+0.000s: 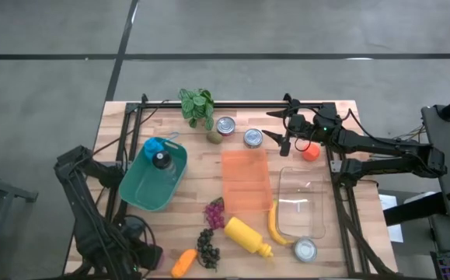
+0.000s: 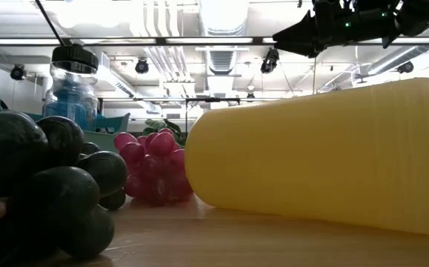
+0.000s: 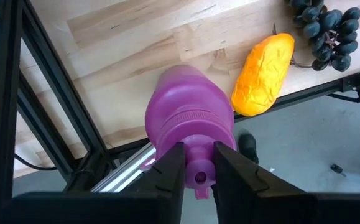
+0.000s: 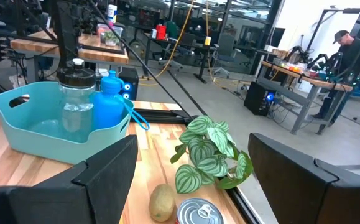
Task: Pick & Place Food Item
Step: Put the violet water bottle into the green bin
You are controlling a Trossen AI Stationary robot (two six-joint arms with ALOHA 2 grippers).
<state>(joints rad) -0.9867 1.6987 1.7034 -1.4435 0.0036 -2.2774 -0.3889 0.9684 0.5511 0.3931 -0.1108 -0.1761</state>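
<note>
Pinches the neck of a magenta plastic bottle [image 3: 189, 118] between the pressed-in fingers of the left tool [image 3: 198, 167], down past the tabletop [image 1: 201, 177] edge at seven o'clock. Holds it by the narrow neck, probably because the fat body would not fit the jaws. Sits just beside a lumpy orange food piece [image 3: 263, 73] and a bunch of dark grapes [image 3: 326, 28], both lying loose near the six o'clock edge.

Moving right: keeps two bottles upright inside a teal plastic basin [image 1: 135, 194] at nine o'clock, its walls stopping them from tipping. Finds a small green-and-white leafy plant [image 1: 197, 106] at twelve o'clock, with a brown kiwi [image 1: 214, 138] and a silver tin can [image 1: 225, 126] just beside it.

Carries nothing in the right tool [image 1: 273, 126], spread wide and raised above the tabletop at one o'clock, pointing toward the kiwi and can. Suggests the kiwi as the likely food item to pick, lying free on the wood at twelve o'clock. Leaves a clear plastic bin [image 1: 280, 204] at four o'clock, probably as the drop spot.
</note>
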